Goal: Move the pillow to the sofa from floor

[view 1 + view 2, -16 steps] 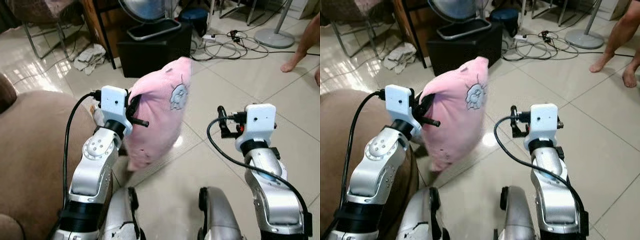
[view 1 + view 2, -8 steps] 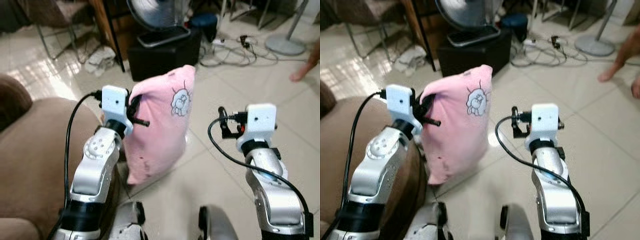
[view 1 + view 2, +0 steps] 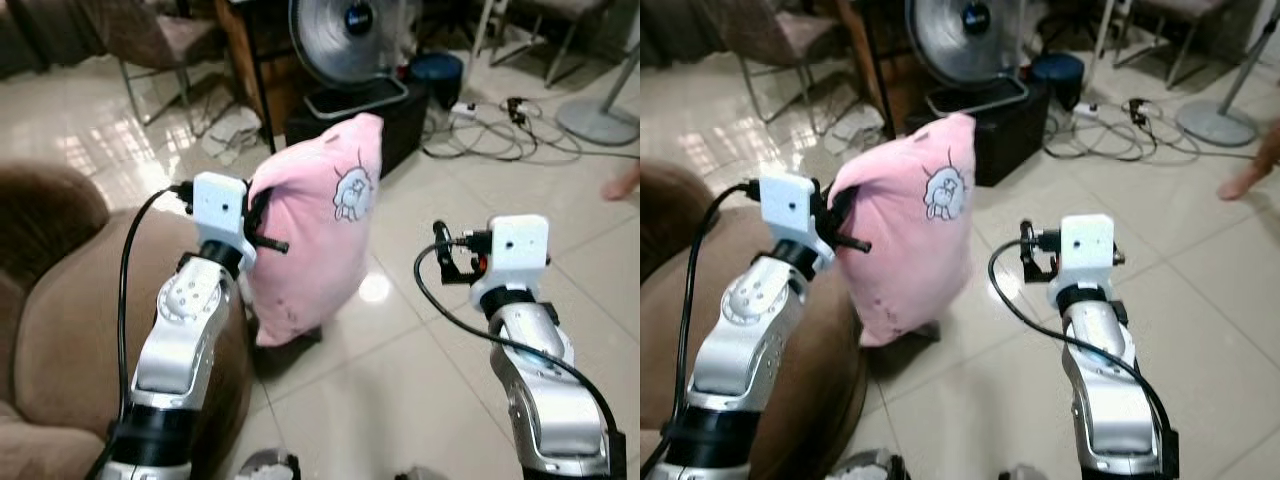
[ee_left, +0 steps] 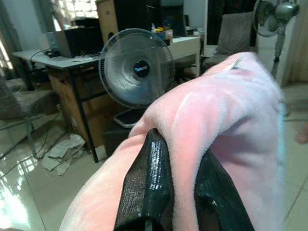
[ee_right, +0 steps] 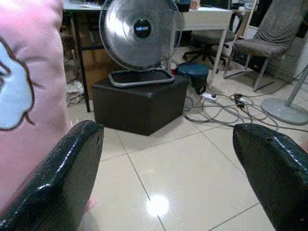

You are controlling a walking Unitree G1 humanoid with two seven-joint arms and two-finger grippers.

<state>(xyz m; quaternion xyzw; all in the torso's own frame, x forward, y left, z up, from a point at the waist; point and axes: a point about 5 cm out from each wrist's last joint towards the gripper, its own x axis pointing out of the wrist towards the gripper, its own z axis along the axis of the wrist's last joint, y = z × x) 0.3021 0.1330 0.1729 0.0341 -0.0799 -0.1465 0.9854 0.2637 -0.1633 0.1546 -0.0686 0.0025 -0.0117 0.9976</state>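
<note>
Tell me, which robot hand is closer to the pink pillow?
The left. The left gripper is pinching the pillow by its edge, holding it up. The right gripper is open beside it, not touching.

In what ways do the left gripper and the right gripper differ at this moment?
The left gripper is shut on the pink pillow, pinching a fold of its fabric, while the right gripper is open with nothing between its fingers. The left gripper is held beside the brown sofa; the right gripper is raised over the tiled floor. Both have two black fingers on a silver arm.
</note>
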